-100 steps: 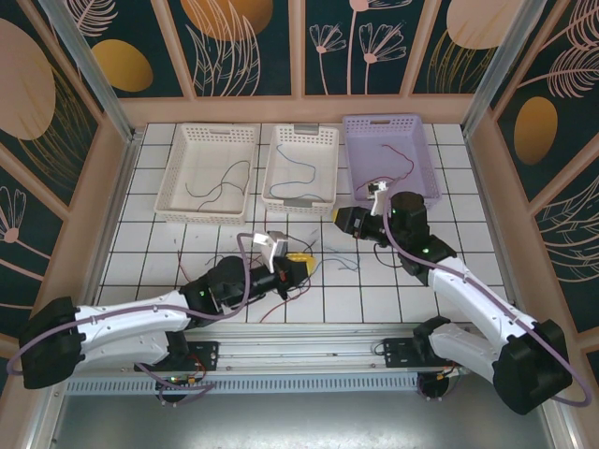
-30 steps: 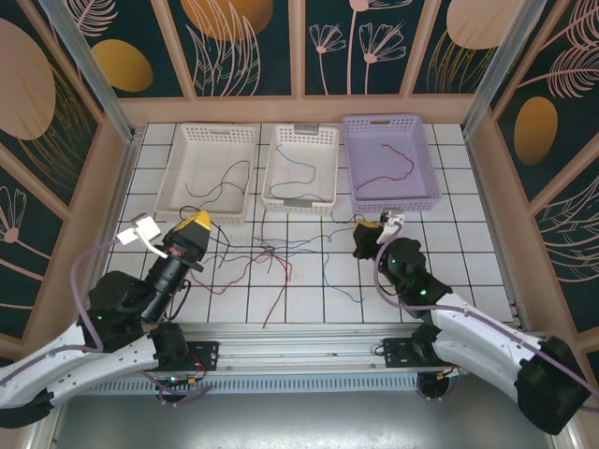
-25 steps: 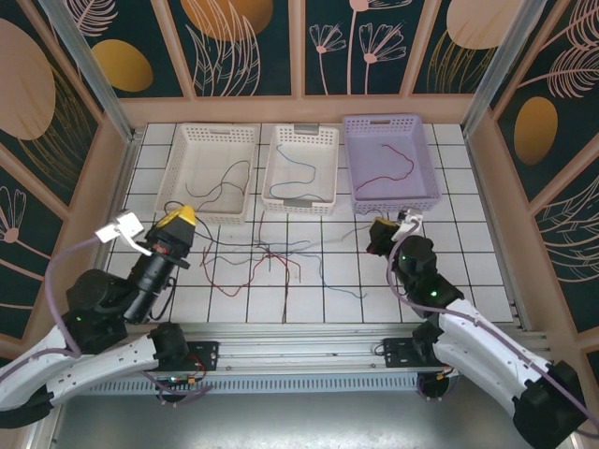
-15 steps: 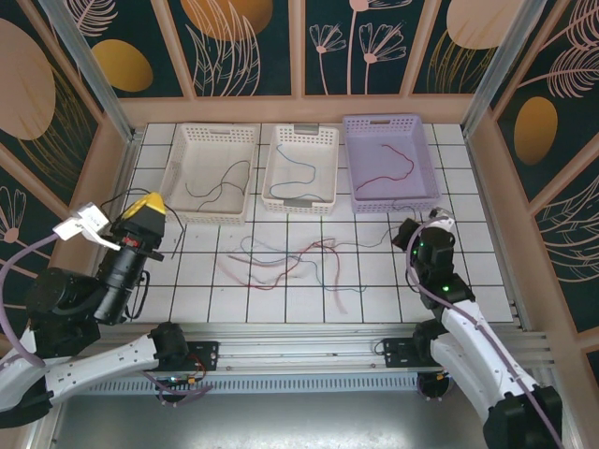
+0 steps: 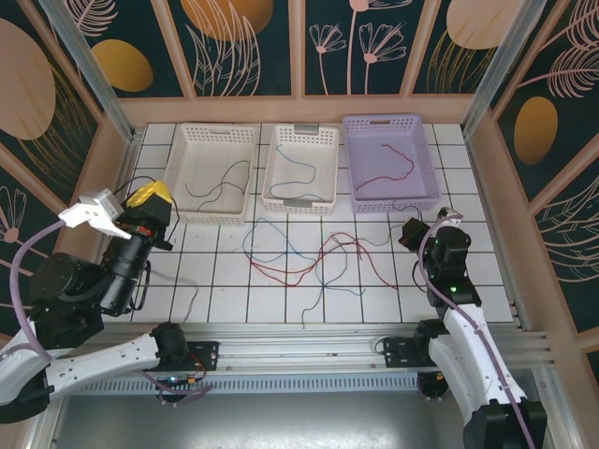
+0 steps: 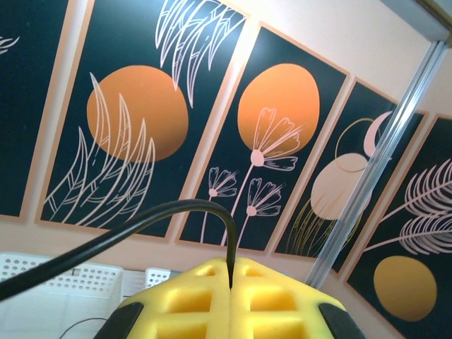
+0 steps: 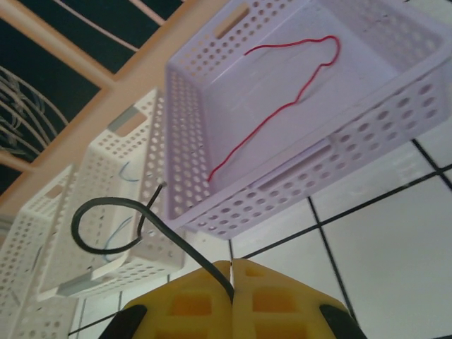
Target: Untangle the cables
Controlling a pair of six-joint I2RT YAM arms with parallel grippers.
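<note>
A loose tangle of cables lies on the tiled table: a red cable (image 5: 304, 271) crossed by a blue cable (image 5: 281, 245), with thin dark strands running out to both sides. My left gripper (image 5: 150, 198) is raised at the table's left side. Its yellow fingers (image 6: 191, 296) are shut on a black cable (image 6: 162, 215) that arcs up and off to the left. My right gripper (image 5: 409, 232) sits low at the right, in front of the lilac basket. It is shut on a black cable (image 7: 170, 237) that curls into a loop.
Three baskets stand along the back: a white basket (image 5: 220, 128) holding a black wire, a second white basket (image 5: 301, 129) holding a blue wire, and a lilac basket (image 5: 391, 120) holding a red wire (image 7: 268, 120). Wooden walls close in both sides.
The left arm has drawn back and up to the left and the right arm has swung right. The tangle between them has stretched and spread across the tiles.
</note>
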